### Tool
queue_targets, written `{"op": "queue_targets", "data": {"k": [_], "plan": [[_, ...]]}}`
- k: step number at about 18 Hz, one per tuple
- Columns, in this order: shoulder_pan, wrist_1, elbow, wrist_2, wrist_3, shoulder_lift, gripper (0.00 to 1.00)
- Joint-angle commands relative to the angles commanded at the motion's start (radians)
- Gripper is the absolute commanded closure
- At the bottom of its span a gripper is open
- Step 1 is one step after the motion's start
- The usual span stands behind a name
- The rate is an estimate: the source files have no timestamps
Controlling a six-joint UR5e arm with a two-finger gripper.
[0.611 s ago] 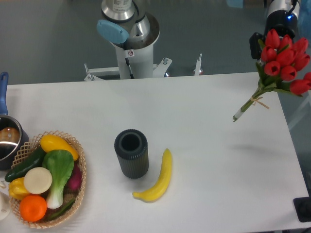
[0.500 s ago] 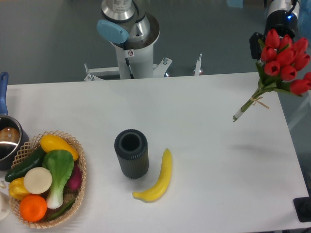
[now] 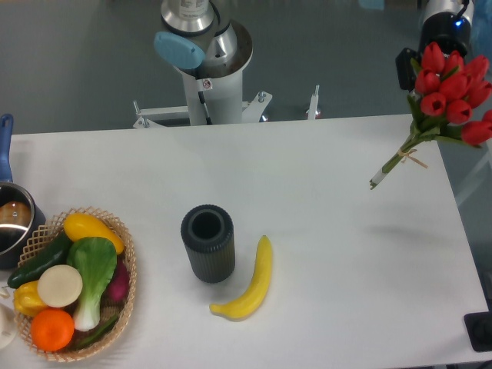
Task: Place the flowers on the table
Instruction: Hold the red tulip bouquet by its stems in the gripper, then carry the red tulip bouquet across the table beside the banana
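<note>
The claw (image 3: 415,73) sits top right, mostly hidden behind the blooms, so whether it is clamped cannot be told, though the bunch of red tulips with green stems and tan string (image 3: 438,96) hangs aloft at it, stem ends dangling over the big white matte table (image 3: 330,177) near its right edge; carrying step, I reckon; next, come inward and lower onto bare white, well apart from the yellow banana (image 3: 247,283) and dark ribbed cylinder (image 3: 207,243)
</note>
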Motion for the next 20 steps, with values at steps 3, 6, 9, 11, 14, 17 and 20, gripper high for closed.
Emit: {"op": "queue_targets", "data": {"k": [3,6,9,11,14,17,20], "plan": [[0.006,0.000,-0.022,0.083,-0.006,0.044,0.52],[-0.001,-0.002,-0.026,0.228,-0.052,0.091,0.52],[-0.011,-0.003,-0.034,0.333,-0.078,0.132,0.52],[-0.038,-0.002,-0.040,0.409,-0.092,0.143,0.52],[-0.099,-0.003,-0.038,0.587,-0.094,0.155,0.52],[-0.164,-0.002,-0.017,0.722,-0.089,0.137,0.52],[-0.251,0.000,0.026,0.854,-0.086,0.074,0.52]]}}
